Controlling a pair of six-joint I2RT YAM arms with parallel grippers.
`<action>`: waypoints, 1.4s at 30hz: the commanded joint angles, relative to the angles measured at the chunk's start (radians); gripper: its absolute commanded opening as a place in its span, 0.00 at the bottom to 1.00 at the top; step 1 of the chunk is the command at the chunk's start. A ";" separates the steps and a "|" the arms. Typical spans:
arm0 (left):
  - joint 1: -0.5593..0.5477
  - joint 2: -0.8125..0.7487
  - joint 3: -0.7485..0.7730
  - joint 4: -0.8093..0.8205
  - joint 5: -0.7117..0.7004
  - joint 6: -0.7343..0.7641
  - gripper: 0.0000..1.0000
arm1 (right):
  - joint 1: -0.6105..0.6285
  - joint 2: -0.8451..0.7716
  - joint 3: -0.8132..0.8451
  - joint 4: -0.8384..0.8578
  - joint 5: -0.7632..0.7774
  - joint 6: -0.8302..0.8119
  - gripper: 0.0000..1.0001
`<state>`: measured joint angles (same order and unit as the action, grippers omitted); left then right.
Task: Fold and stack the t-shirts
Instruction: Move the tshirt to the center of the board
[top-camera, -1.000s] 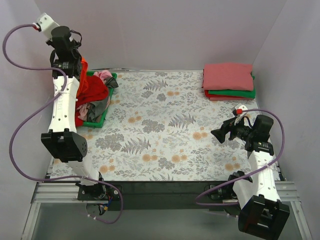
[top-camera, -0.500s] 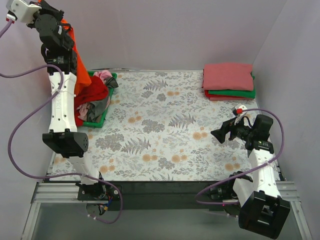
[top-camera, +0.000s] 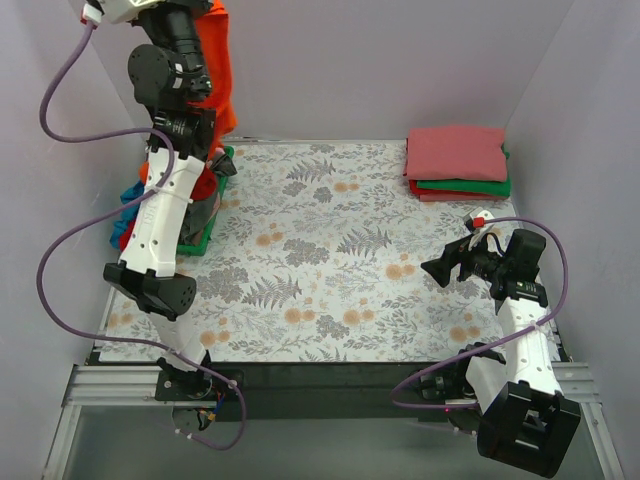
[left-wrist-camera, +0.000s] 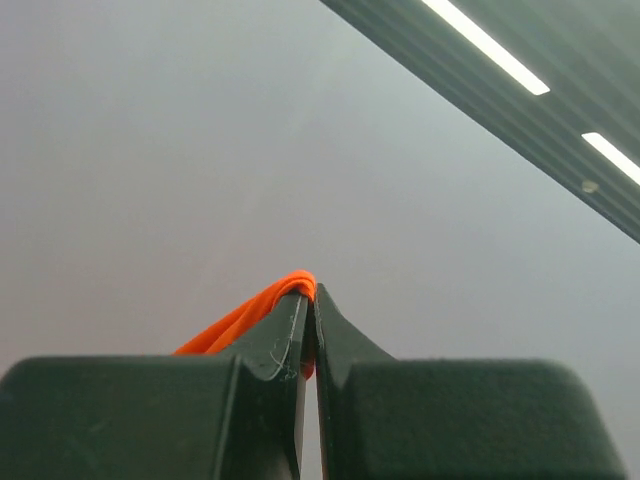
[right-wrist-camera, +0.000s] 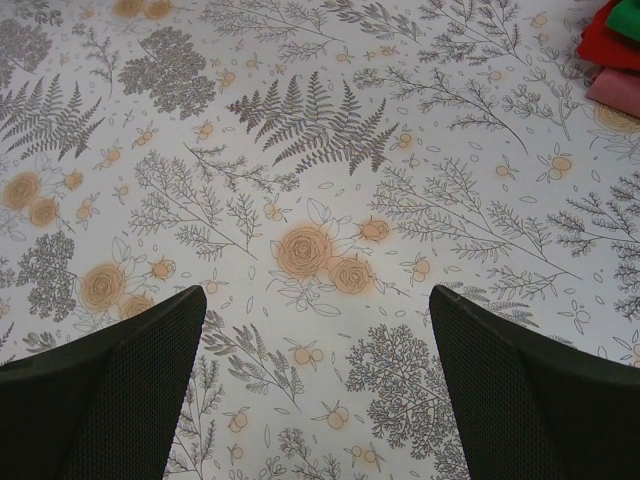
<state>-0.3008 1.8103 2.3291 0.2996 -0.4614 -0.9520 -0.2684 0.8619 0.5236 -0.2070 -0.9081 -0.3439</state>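
My left gripper (left-wrist-camera: 309, 300) is shut on the bright orange-red t-shirt (top-camera: 222, 70), which shows at its fingertips (left-wrist-camera: 255, 312). The arm is raised high at the top left and the shirt hangs down from it above the green basket (top-camera: 203, 238). The basket holds more shirts, deep red, pink, grey and blue. A folded stack (top-camera: 457, 163) of coral pink, green and red shirts lies at the back right; its edge shows in the right wrist view (right-wrist-camera: 612, 50). My right gripper (top-camera: 440, 268) is open and empty, low over the floral cloth (right-wrist-camera: 320, 250).
The floral-patterned grey table cloth (top-camera: 330, 260) covers the table. Purple-white walls enclose the back and both sides. Purple cables loop beside both arms. The black front rail (top-camera: 320, 378) runs along the near edge.
My left arm has swung up and to the right, lifting the orange-red shirt out of the basket to hang high. The right arm has stayed still.
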 joint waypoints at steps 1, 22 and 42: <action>-0.072 -0.066 0.001 0.088 0.049 0.116 0.00 | -0.006 -0.012 0.036 0.004 -0.023 -0.010 0.98; -0.486 -0.488 -0.853 -0.138 0.382 -0.097 0.00 | -0.017 -0.024 0.029 0.004 -0.018 -0.021 0.98; -0.745 -0.296 -0.870 -0.293 0.412 -0.094 0.27 | -0.064 -0.035 0.024 0.004 -0.002 -0.030 0.98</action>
<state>-1.0435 1.5162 1.4937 0.0273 -0.0574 -1.0069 -0.3222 0.8413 0.5236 -0.2092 -0.9062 -0.3660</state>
